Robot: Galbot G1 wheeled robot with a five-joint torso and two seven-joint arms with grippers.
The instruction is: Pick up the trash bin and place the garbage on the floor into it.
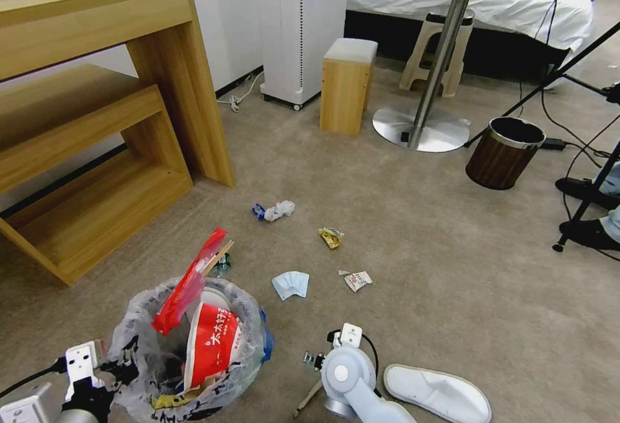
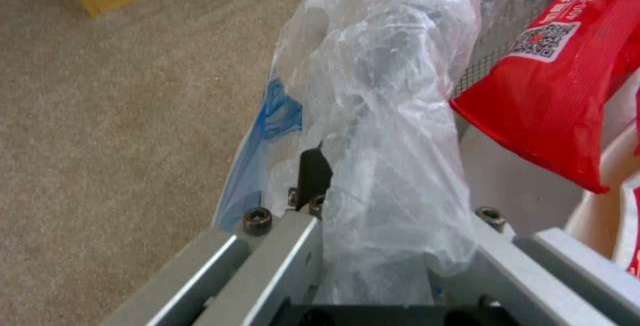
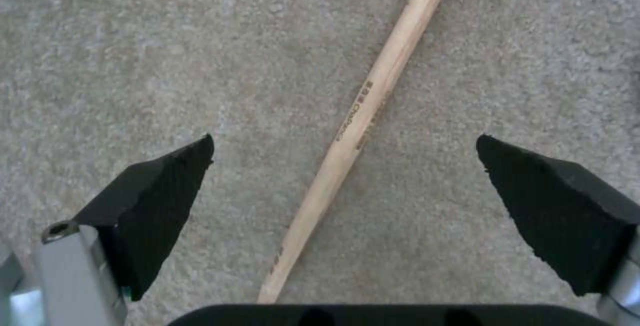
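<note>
- The trash bin (image 1: 187, 345) sits low at the robot's left, a small round bin lined with crinkly translucent plastic bag (image 2: 387, 116) that shows a blue patch on its rim.
- Inside it stand a crushed red-and-white paper bowl (image 1: 213, 342), a long red wrapper (image 1: 187, 284) and wooden sticks (image 1: 216, 258) leaning over the edge.
- The left gripper (image 2: 373, 206) is clamped on the bin's bagged rim, one black finger (image 2: 312, 173) pressed against the plastic.
- The right gripper (image 3: 343, 166) hangs just above the floor (image 1: 420, 229), its black pads spread wide on either side of a pale wooden stick (image 3: 360, 116) that lies slantwise on the beige carpet, untouched.
- A white slipper (image 1: 439, 392) lies just beside the right arm.
- Farther out on the carpet lie a blue face mask (image 1: 290, 284), a small white packet (image 1: 356, 279), a yellow wrapper (image 1: 330, 237) and a crumpled tissue (image 1: 276, 210) with a blue scrap.
- A dark brown bin (image 1: 504, 153) with a metal rim stands well apart near the round table's base (image 1: 420, 129).
</note>
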